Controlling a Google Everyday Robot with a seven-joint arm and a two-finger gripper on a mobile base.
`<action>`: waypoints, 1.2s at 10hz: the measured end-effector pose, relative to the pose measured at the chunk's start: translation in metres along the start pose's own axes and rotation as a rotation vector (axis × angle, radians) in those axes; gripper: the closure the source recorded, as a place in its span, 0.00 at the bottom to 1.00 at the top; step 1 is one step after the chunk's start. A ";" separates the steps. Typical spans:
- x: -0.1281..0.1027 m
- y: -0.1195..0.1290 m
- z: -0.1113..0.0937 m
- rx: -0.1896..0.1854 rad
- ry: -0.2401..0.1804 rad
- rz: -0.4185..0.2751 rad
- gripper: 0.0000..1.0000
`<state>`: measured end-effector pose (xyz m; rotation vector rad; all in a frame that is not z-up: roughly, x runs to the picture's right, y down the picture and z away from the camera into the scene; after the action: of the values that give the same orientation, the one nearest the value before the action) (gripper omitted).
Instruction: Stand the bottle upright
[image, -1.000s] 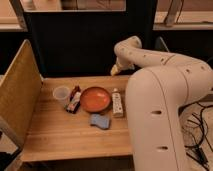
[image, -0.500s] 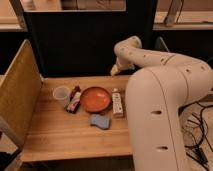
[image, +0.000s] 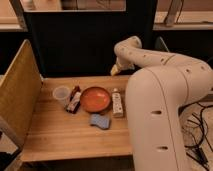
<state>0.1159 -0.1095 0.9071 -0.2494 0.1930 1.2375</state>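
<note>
We see a light brown wooden counter (image: 55, 135) with a few things on it. The small, slim, cream-white bottle (image: 117, 104) lies flat on its side near the right part of the counter. Its long side runs from 12 o'clock to 6 o'clock. It has little dark marks on it.

The bottle is just beside a round orange dish (image: 95, 99), at the dish's 3 o'clock. At the dish's 9 o'clock we see a dark red and white long packet (image: 74, 99). It lies right next to a clear plastic cup (image: 61, 93). At the dish's 6 o'clock lies a soft blue sponge (image: 99, 120).

The big white robot arm (image: 165, 110) fills the right side and bends back over the far edge of the counter. Its gripper (image: 116, 70) hangs there, at the bottle's 12 o'clock, apart from the bottle. It holds nothing that we can see. We cannot tell if it is open or closed.

A tall woven tan wall (image: 17, 95) stands at the counter's 9 o'clock side.
</note>
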 end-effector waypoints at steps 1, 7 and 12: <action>0.000 0.000 0.000 0.000 0.000 0.000 0.20; -0.001 0.000 0.001 0.004 0.004 -0.005 0.20; 0.011 -0.047 -0.007 0.229 0.138 0.016 0.20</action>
<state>0.1643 -0.1161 0.9016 -0.1348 0.4537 1.2033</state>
